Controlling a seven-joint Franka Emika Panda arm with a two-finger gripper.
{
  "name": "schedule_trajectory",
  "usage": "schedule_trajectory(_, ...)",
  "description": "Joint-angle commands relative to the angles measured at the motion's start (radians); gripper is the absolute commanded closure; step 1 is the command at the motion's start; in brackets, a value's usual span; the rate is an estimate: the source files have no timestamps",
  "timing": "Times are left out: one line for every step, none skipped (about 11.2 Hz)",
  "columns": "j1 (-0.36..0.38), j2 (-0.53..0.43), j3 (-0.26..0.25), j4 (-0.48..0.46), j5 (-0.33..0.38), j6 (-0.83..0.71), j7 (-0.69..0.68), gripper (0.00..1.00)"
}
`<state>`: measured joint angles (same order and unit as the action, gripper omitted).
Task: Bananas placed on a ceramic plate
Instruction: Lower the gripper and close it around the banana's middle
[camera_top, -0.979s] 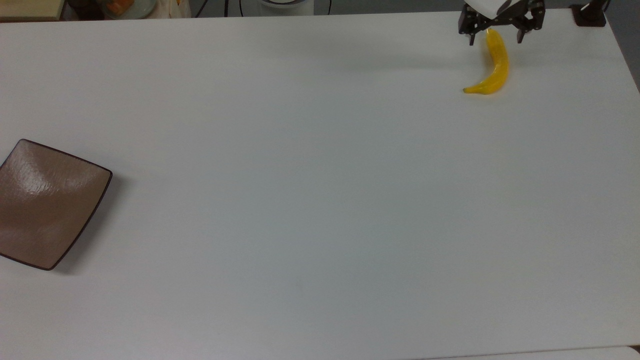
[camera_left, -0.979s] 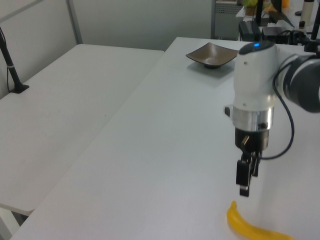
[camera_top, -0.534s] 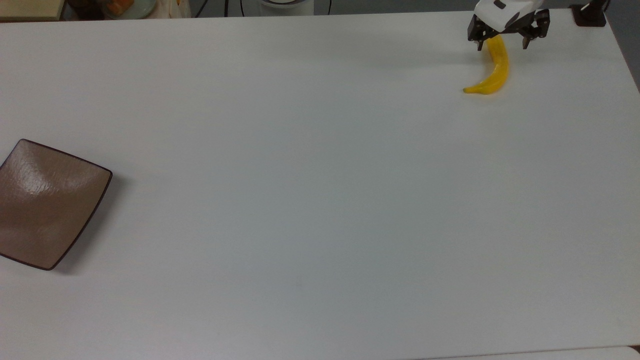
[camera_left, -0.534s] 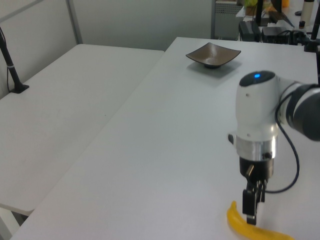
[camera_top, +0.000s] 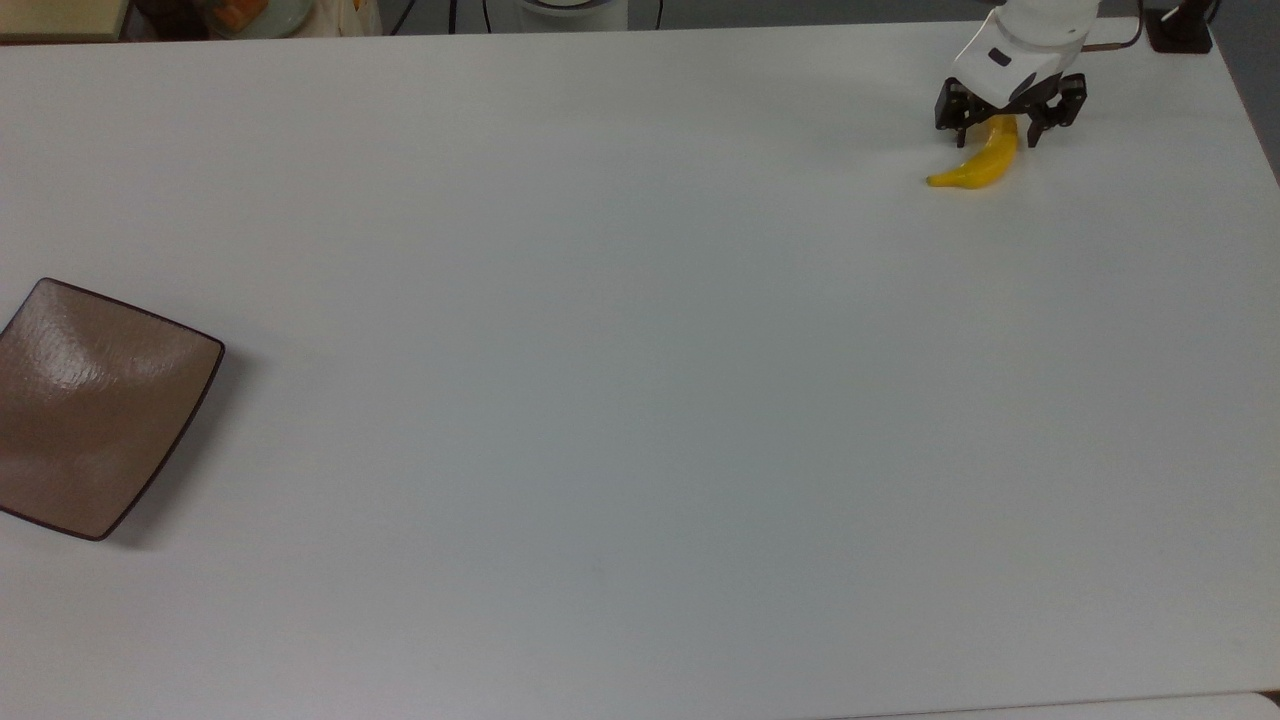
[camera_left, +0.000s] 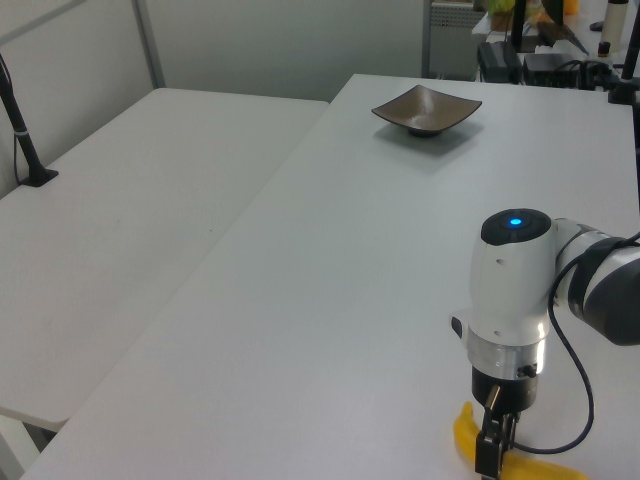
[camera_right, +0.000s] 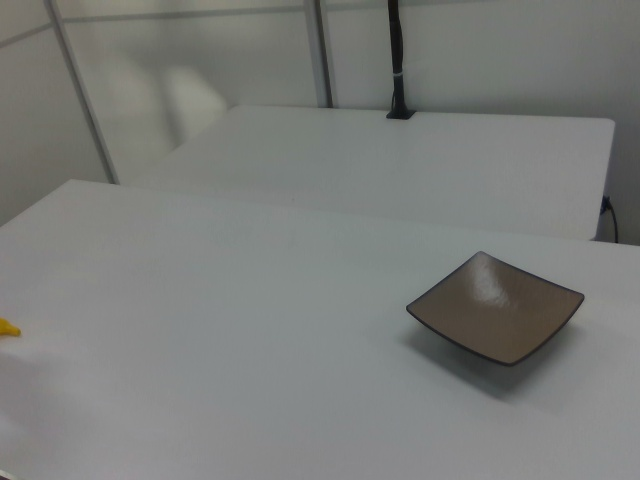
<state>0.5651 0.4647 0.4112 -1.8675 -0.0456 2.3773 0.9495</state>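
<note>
Right now the gripper (camera_top: 1006, 128) sits low over the banana (camera_top: 980, 162), fingers spread open on either side of its upper end, seemingly across its long axis. It lies on the table (camera_top: 640, 400), well apart from the plate (camera_top: 90, 410).

Claw (camera_top: 1003, 133) body covers the upper end of the banana (camera_top: 978, 167) in the top view. Left view's bottom edge crops the banana. Right view: just its tip at the left edge. Top view's left edge clips the plate (camera_top: 95, 405).
</note>
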Motion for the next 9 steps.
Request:
schedule_trajectory(0.003,0.003,-0.008,0.016,-0.022,0.014,0.018,0.88)
schedule_trajectory(0.002,0.003,-0.008,0.017,-0.022,0.014,0.017,0.88)
schedule_trajectory(0.002,0.002,-0.008,0.022,-0.022,0.014,0.017,0.88)
schedule_trajectory(-0.004,0.002,-0.008,0.022,-0.023,0.014,0.015,0.88)
schedule_trajectory(-0.005,0.0,-0.008,0.022,-0.025,0.013,0.014,0.88)
schedule_trajectory(-0.007,-0.006,-0.008,0.022,-0.025,0.002,-0.006,0.88)
schedule_trajectory(-0.016,-0.015,-0.008,0.022,-0.025,-0.001,-0.029,0.88)
schedule_trajectory(-0.022,-0.024,-0.008,0.022,-0.025,-0.013,-0.082,0.86)
schedule_trajectory(-0.037,-0.032,-0.009,0.021,-0.025,-0.044,-0.18,0.86)
